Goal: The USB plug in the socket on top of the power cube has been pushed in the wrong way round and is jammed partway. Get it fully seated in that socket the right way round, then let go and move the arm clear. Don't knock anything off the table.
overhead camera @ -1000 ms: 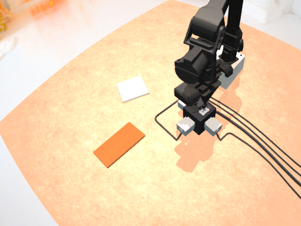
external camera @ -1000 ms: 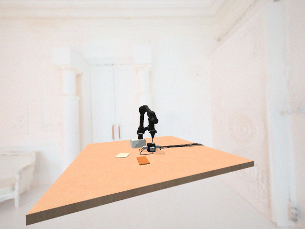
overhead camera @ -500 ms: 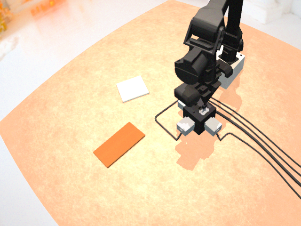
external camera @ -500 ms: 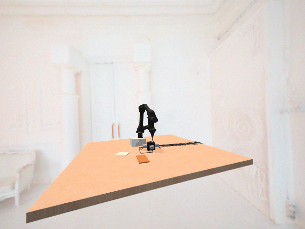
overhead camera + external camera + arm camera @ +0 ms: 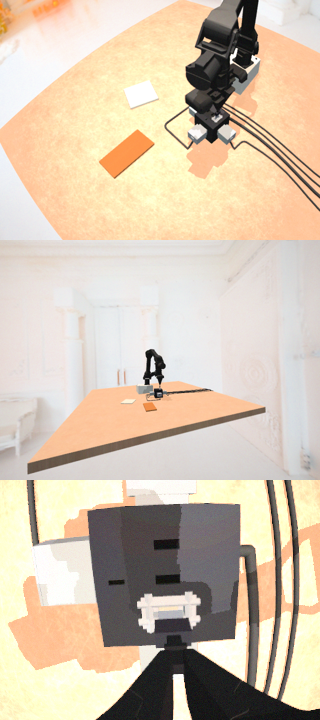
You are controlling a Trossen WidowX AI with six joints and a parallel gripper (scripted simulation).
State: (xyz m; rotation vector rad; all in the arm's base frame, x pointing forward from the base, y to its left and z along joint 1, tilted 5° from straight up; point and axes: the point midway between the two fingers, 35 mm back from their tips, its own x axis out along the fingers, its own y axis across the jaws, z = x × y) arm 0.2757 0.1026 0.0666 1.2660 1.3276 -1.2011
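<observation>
The black power cube [image 5: 210, 129] [image 5: 156, 393] [image 5: 134, 560] stands on the orange table [image 5: 77, 196], with a light-rimmed socket [image 5: 217, 118] [image 5: 168, 610] on its top face. My gripper [image 5: 216, 113] [image 5: 160, 387] [image 5: 176, 659] points straight down over that socket. It is shut on the small dark USB plug [image 5: 175, 640], which sits right at the socket's edge in the wrist view. I cannot tell how deep the plug sits or which way round it is. Three narrow slots [image 5: 167, 544] lie further along the top face.
Grey plugs [image 5: 197, 133] [image 5: 226, 134] stick out of the cube's sides, and several black cables [image 5: 271, 152] run to the right. A white pad [image 5: 140, 93] and an orange pad [image 5: 126, 152] lie to the left. The arm's white base block [image 5: 249, 74] stands behind.
</observation>
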